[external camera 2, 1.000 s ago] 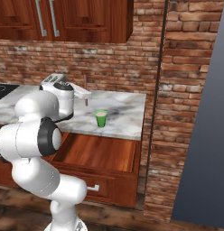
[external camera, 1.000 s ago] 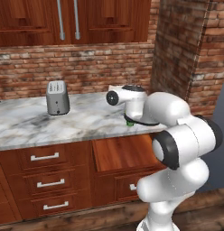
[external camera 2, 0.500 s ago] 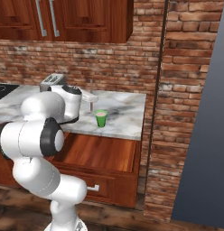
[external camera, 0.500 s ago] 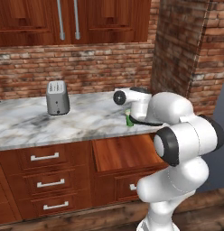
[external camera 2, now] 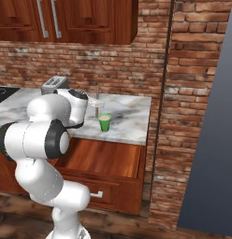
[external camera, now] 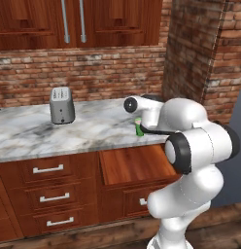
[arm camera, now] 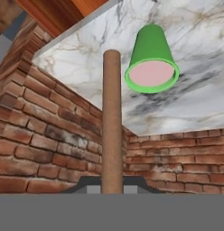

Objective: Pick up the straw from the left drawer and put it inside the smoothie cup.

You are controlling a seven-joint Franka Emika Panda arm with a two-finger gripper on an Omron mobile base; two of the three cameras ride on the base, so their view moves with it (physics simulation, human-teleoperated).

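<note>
A: Pale tan and thin, the straw (external camera 2: 96, 111) hangs from the arm's head in the right base view, just left of the smoothie cup (external camera 2: 105, 122), which stands on the marble surface (external camera 2: 129, 123) above the open left drawer (external camera 2: 106, 158).

B: Is it over the cup there?

A: Beside it, I'd say, not above the mouth. I cannot tell the height of its lower end against the rim at that size.

B: And the left base view?

A: The white arm covers most of it. A sliver of green cup (external camera: 139, 128) shows by the wrist, near the front edge of the surface (external camera: 69, 133), with the toaster (external camera: 61, 105) well apart to the left. The drawer (external camera: 137, 165) stands pulled out below.

B: The hand view?

A: The straw (arm camera: 112, 122) runs straight away from the camera, rigid-looking, its far end near the cup (arm camera: 151, 61) but off to one side of the pink opening. The pincer (arm camera: 112, 184) is pressed together near the straw's middle.

B: How will it handle?

A: Light and stiff, I judge, so it needs little force. But it is smooth and round, and even held near the middle it could pivot or slip between the pads. The cup looks light too, so a nudge on its rim might tip it.
</note>
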